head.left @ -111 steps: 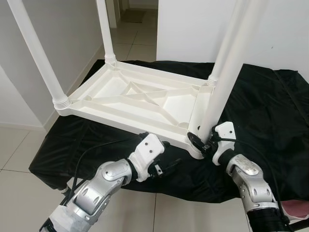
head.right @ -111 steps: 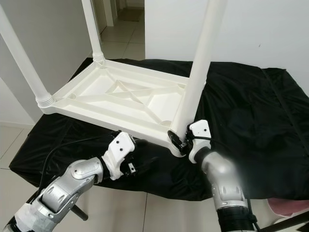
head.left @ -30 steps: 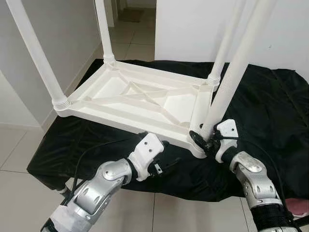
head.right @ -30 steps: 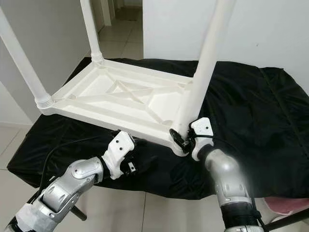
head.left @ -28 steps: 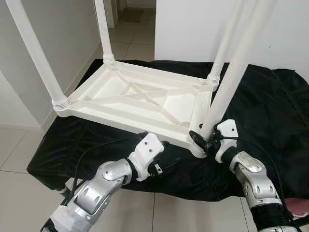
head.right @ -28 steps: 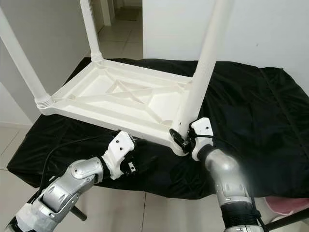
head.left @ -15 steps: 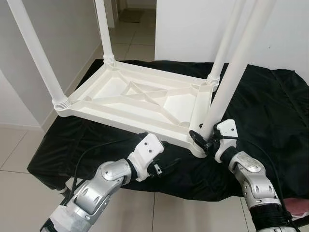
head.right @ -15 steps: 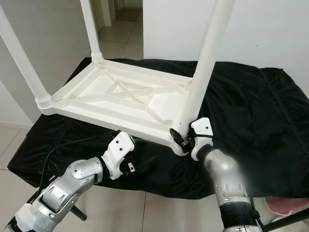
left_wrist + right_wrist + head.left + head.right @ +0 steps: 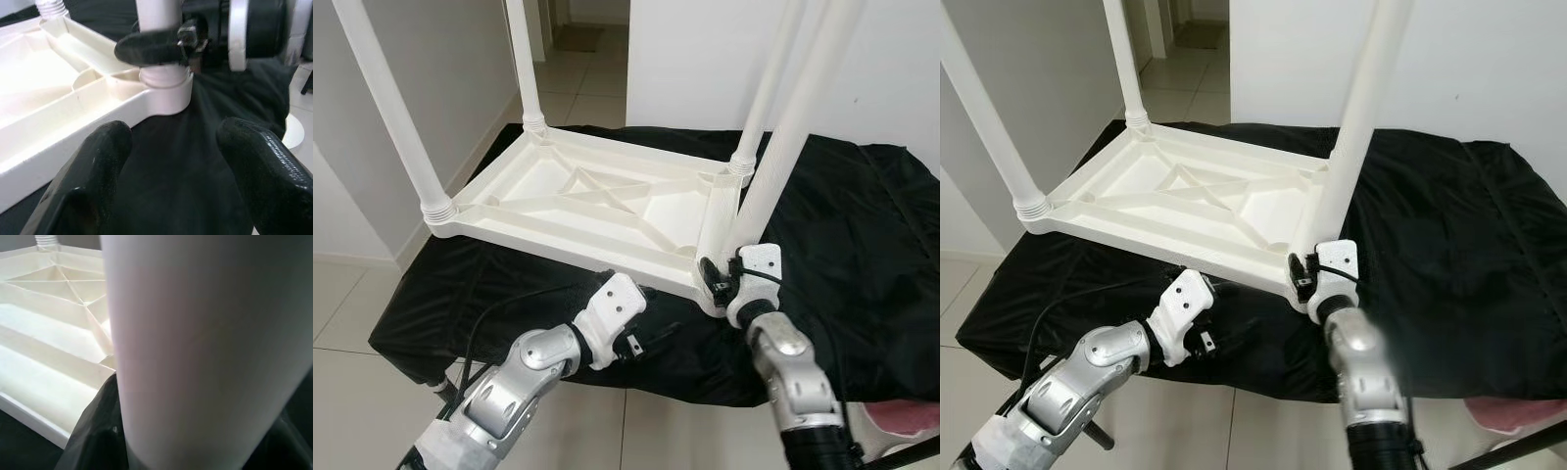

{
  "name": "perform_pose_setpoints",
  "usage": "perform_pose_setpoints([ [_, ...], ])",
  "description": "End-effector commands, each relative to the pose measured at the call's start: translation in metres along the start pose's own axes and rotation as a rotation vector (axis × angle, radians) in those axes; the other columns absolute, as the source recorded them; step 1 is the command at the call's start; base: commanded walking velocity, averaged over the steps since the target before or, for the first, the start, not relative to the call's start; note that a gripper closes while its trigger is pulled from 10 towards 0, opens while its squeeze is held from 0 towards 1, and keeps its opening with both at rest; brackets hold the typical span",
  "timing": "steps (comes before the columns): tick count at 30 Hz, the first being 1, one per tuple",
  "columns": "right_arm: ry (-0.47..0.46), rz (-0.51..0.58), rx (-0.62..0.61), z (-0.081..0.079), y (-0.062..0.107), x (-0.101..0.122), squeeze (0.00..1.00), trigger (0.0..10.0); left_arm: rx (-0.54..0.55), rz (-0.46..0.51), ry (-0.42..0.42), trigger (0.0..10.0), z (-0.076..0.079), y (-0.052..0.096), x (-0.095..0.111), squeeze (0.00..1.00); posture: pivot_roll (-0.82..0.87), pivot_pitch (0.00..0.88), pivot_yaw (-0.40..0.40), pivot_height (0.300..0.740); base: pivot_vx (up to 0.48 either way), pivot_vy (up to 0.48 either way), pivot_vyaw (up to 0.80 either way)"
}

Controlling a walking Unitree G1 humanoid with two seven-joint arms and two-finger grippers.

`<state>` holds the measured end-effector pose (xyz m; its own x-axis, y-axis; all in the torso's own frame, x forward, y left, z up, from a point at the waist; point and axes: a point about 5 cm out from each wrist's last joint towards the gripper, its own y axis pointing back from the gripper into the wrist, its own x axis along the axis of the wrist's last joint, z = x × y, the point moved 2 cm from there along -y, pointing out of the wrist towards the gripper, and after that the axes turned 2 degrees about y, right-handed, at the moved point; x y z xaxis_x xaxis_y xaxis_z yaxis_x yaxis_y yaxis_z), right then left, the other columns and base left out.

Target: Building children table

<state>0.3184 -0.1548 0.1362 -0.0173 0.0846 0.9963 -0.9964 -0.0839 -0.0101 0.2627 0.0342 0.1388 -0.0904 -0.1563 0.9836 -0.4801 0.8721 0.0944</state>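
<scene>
The white children's table (image 9: 597, 201) lies upside down on the black-draped surface (image 9: 862, 245). The right pincer (image 9: 717, 279) is clenched around the near-right leg (image 9: 783, 137) at its socket. The left pincer (image 9: 171, 161) is released, hovering just beside the table's near edge.

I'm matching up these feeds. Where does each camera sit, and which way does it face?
Eye views: head, looking down at upturned white plastic table on black cloth; both arms.
Left wrist: along open left gripper toward the near corner leg.
Right wrist: right gripper clamping that leg.
Shared: that leg.
</scene>
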Motion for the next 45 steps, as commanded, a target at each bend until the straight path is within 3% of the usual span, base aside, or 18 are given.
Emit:
perform_pose_setpoints([
  [1,-0.005,-0.057,-0.039,-0.002,0.004,-0.011,0.0,10.0,-0.005,-0.017,-0.011,10.0,-0.001,0.004,-0.005,0.0,-0.02,0.03,0.006,0.74,0.0,0.0,0.0],
  [4,-0.088,-0.092,-0.275,-0.015,0.013,-0.013,0.0,10.0,0.039,-0.027,-0.032,10.0,-0.014,0.009,-0.004,0.0,0.0,0.05,0.004,0.74,0.0,0.0,0.0],
  [9,-0.116,-0.093,-0.26,-0.024,0.011,-0.012,0.0,10.0,0.05,-0.023,-0.036,10.0,-0.018,0.009,-0.002,0.0,0.0,0.053,0.007,0.74,0.0,0.0,0.0],
  [19,-0.085,-0.091,-0.241,-0.02,0.009,-0.013,0.0,10.0,0.049,-0.002,-0.037,10.0,-0.016,0.006,0.002,0.0,0.0,0.06,0.008,0.74,0.0,0.0,0.0],
  [20,-0.086,-0.087,-0.243,-0.018,0.008,-0.012,0.35,10.0,0.052,0.0,-0.037,10.0,-0.016,0.005,0.002,0.0,0.0,0.06,0.008,0.74,0.0,0.0,0.0],
  [21,-0.083,-0.076,-0.241,-0.017,0.007,-0.01,1.0,10.0,0.056,0.003,-0.037,10.0,-0.016,0.005,0.002,0.0,0.0,0.06,0.008,0.74,0.0,0.0,0.0],
  [26,-0.073,-0.012,-0.203,-0.02,0.011,0.0,1.0,10.0,0.093,0.031,-0.025,10.0,-0.019,0.005,0.006,0.0,-0.01,0.062,0.004,0.74,0.0,0.0,0.0],
  [27,-0.073,-0.001,-0.195,-0.019,0.014,0.001,0.39,10.0,0.112,0.042,-0.013,10.0,-0.02,0.006,0.007,0.0,-0.01,0.066,0.002,0.74,0.0,0.0,0.0],
  [30,-0.073,0.007,-0.19,-0.019,0.016,0.001,0.39,10.0,0.125,0.05,-0.004,10.0,-0.021,0.006,0.008,0.0,-0.01,0.066,0.002,0.74,0.0,0.0,0.0],
  [31,-0.063,0.027,-0.19,-0.017,0.02,0.003,0.0,10.0,0.146,0.058,0.005,10.0,-0.023,0.007,0.009,0.0,-0.01,0.071,0.006,0.74,0.0,0.0,0.0],
  [39,-0.01,0.101,-0.126,-0.015,0.046,0.009,0.0,10.0,0.232,0.064,0.046,10.0,-0.027,0.016,0.007,0.0,-0.01,0.087,0.009,0.74,0.0,0.0,0.0],
  [42,-0.01,0.101,-0.126,-0.015,0.046,0.009,0.0,10.0,0.232,0.064,0.046,10.0,-0.027,0.016,0.007,0.0,-0.01,0.087,0.009,0.74,0.0,0.0,0.0],
  [45,0.016,0.12,-0.092,-0.011,0.063,0.011,0.0,10.0,0.234,0.053,0.044,10.0,-0.028,0.022,0.006,0.0,-0.02,0.103,0.011,0.74,0.0,0.0,0.0],
])
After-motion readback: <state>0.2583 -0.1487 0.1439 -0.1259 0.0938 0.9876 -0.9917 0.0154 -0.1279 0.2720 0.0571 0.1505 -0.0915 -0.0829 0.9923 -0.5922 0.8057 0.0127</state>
